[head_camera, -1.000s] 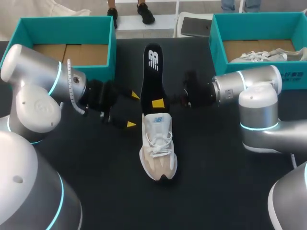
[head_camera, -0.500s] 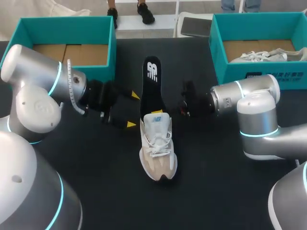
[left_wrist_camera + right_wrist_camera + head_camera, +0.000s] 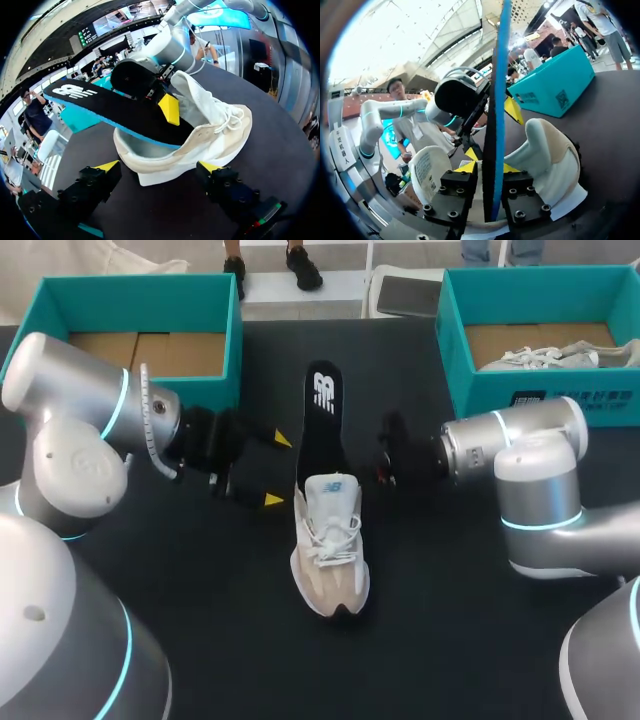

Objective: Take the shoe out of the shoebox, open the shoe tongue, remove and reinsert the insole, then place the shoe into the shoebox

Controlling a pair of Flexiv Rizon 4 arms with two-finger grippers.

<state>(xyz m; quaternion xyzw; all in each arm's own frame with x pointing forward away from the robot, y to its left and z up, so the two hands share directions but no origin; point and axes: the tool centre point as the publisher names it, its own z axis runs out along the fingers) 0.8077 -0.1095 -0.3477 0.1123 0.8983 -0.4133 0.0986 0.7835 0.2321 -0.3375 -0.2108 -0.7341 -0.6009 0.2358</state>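
Right gripper [image 3: 487,169] pinches the insole [image 3: 322,415], which sits half inside the shoe [image 3: 328,545] mid-table. Left gripper [image 3: 277,469] is spread beside the heel, gripping nothing. Unbraced, the shoe could slide and the insole buckle.

1. Head view: high behind the robot, looking down on the table [image 3: 450,640].
2. Left wrist view: low, close beside the shoe [image 3: 200,135].
3. Right wrist view: opposite side, closer still, along the insole [image 3: 495,140] edge.
4. All share shoe and insole.
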